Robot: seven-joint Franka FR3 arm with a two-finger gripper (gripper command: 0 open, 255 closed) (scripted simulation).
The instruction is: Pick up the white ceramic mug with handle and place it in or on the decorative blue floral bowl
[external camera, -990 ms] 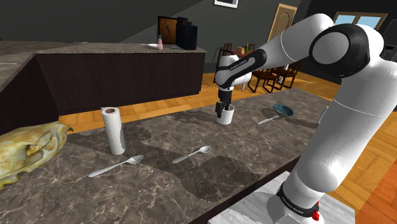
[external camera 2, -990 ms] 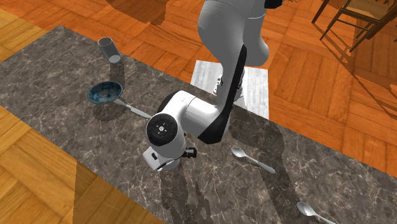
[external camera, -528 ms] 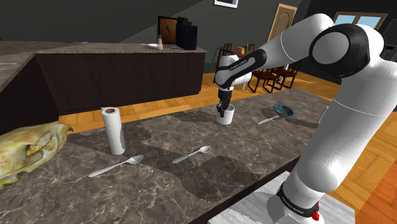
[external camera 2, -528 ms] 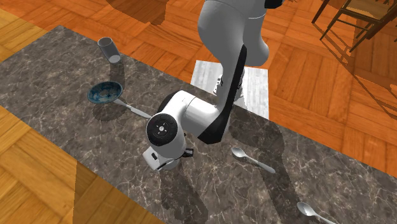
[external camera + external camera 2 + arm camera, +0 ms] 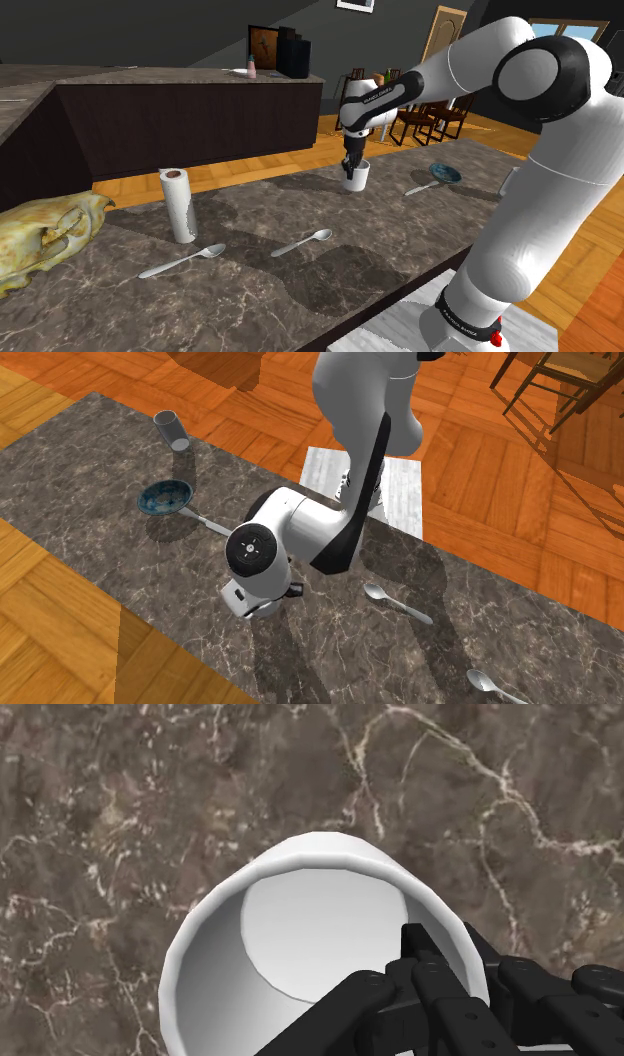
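— Tool point(image 5: 351, 171) first: what has it got, from the shoulder view?
— It hangs straight down into the white mug point(image 5: 357, 181) near the far edge of the marble worktop point(image 5: 300, 295), its black fingers at the rim. The blue bowl point(image 5: 446, 173) sits well apart, toward that view's right.
— Anything between them?
— A spoon point(image 5: 418, 188) lies there, its end at the bowl. Further toward the left stands an upright paper towel roll point(image 5: 180, 205). Two more spoons point(image 5: 303, 242) lie nearer the front, and a yellowish skull point(image 5: 45, 235) is at the left edge.
— Any writing?
— Lettering on the arm's forearm, too small to read.
— And the second exterior view?
— The arm's white wrist covers the mug. The bowl point(image 5: 164, 498) is toward the left, with the spoon point(image 5: 212, 525) running from it toward the arm. A grey tumbler point(image 5: 172, 427) stands upright beyond the bowl.
— The wrist view?
— The tool point(image 5: 405, 974) is nearly closed, pinching the mug's point(image 5: 290, 929) wall, with one finger point(image 5: 370, 994) inside and the other outside. The mug is empty, with marble beneath it. I cannot tell whether it touches the worktop point(image 5: 100, 804).
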